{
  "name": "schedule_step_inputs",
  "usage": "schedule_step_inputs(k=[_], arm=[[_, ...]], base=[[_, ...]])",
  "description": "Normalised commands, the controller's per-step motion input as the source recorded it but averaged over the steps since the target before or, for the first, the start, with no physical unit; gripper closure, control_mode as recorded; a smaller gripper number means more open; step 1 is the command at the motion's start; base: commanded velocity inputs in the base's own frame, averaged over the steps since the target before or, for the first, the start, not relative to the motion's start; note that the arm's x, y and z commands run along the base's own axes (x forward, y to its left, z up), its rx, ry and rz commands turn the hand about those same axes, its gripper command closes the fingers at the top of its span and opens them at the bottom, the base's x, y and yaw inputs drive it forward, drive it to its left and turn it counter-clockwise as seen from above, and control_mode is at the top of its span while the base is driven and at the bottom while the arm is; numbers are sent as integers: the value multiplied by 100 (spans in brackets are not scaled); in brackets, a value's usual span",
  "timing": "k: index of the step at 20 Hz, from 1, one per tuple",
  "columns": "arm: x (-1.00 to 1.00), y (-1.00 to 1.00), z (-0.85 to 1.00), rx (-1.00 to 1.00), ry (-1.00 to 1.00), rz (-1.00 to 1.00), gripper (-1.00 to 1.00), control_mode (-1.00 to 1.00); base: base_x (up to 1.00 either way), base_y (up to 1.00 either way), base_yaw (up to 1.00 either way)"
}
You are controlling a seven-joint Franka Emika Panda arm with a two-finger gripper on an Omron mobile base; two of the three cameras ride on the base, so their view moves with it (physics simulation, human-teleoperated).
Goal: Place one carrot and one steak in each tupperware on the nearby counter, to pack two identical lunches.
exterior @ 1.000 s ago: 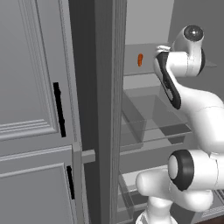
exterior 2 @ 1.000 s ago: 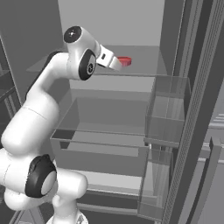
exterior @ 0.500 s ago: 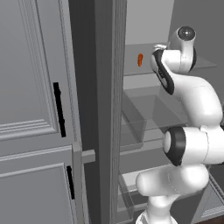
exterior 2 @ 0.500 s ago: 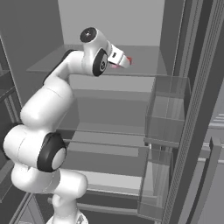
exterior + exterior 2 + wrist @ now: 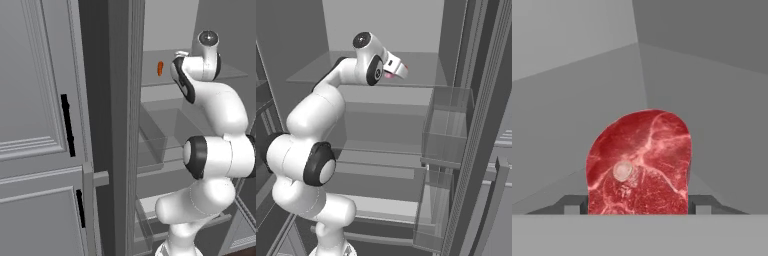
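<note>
The arm reaches up into an open grey fridge, its claw [image 5: 638, 206] at the level of the upper shelf [image 5: 421, 62]. In the hand view a pink-red marbled steak [image 5: 640, 162] with a small pale bone spot sits between the two dark fingertips [image 5: 572, 206], which stand apart on either side of it; whether they press on the meat cannot be told. A small orange carrot [image 5: 160, 68] lies on the same shelf, left of the arm in the left base view.

The steak [image 5: 639, 165] looks glossy, red-marbled raw meat; the shelf [image 5: 421, 64] smooth matt grey.
</note>
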Motion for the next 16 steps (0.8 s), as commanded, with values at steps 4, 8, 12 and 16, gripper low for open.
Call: schedule_step_inputs(k=[4, 8, 12, 16], arm=[[-16, -3, -43, 0, -5, -2, 100, -100], [-81, 5, -10, 0, -9, 0, 100, -100], [-100, 28, 2, -1, 0, 0, 100, -100], [-100, 24, 22, -1, 2, 6, 100, -100]], base=[[0, 0, 0], [0, 0, 0], [0, 0, 0], [0, 0, 0]])
